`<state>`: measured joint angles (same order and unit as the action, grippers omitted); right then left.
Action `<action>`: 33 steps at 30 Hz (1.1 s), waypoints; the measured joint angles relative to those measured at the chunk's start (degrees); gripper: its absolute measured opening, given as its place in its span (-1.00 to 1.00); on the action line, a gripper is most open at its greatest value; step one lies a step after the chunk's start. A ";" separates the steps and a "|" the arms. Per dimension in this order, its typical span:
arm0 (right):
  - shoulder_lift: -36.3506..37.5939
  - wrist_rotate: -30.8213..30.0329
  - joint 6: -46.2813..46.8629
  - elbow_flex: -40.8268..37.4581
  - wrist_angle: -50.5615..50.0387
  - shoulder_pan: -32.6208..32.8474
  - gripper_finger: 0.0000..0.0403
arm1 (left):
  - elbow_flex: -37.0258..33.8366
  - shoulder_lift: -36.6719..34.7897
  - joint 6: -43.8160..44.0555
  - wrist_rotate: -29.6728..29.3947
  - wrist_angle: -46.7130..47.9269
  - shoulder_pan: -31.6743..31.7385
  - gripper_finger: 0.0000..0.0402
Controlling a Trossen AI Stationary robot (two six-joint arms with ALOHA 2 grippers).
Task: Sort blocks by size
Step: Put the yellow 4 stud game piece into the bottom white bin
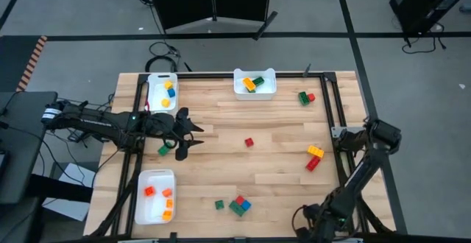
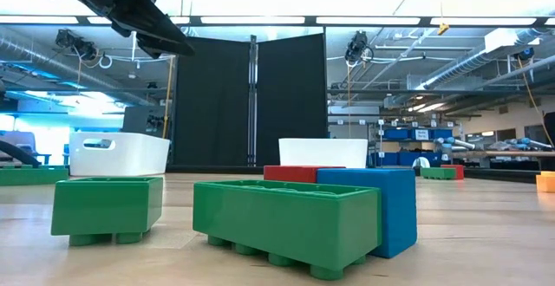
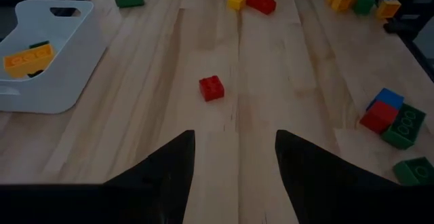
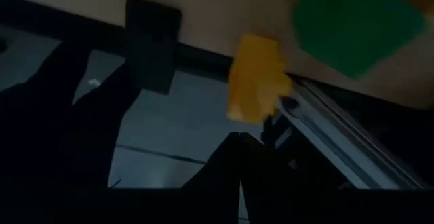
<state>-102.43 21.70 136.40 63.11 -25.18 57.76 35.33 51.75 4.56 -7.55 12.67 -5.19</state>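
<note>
Left gripper over the table's left-centre, fingers parted and empty; right gripper at the near right edge, fingers together, empty. Blocks scattered: small red brick at centre, green-red-blue cluster near front, some others inside three white trays

In the right wrist view a yellow block and a green shape, perhaps another block, are blurred.

bench: light wood planks, dark frame round the edge
trays: three white ones (all with blocks inside) at the far left, far middle, near left
loose blocks: small red one mid-bench, yellow-and-red pair right, green/red/blue cluster near edge, green-and-red pair far right
</note>
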 joint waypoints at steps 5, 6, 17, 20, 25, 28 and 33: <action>-3.19 0.18 -0.09 0.00 4.36 -0.49 -0.90 | 0.00 0.00 0.00 0.00 0.01 0.00 0.06; -3.73 0.32 -0.07 0.00 4.44 -0.49 -0.87 | 0.00 0.00 0.00 0.00 0.00 0.00 0.06; -2.37 -5.92 -1.39 -0.07 -12.17 -1.99 -0.96 | 0.00 0.00 0.11 0.04 -0.05 0.00 0.06; -0.33 -5.49 -1.11 -0.07 -14.72 -1.55 -0.91 | 0.00 0.00 0.13 0.04 -0.62 0.00 0.06; 3.05 -5.06 -0.48 -0.05 -20.57 -0.30 -0.75 | 0.00 0.00 0.15 0.07 -1.70 0.00 0.06; 4.53 -1.63 -0.03 0.00 -24.83 -0.10 -0.67 | 0.00 0.00 0.18 0.07 -1.68 0.00 0.06; 5.95 1.13 0.31 -0.02 -29.68 -0.22 -0.46 | 0.00 0.00 0.39 0.17 -1.68 0.00 0.06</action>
<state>-96.48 22.82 136.70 63.10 -54.86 57.54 35.33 51.75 4.95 -7.38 10.98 -5.19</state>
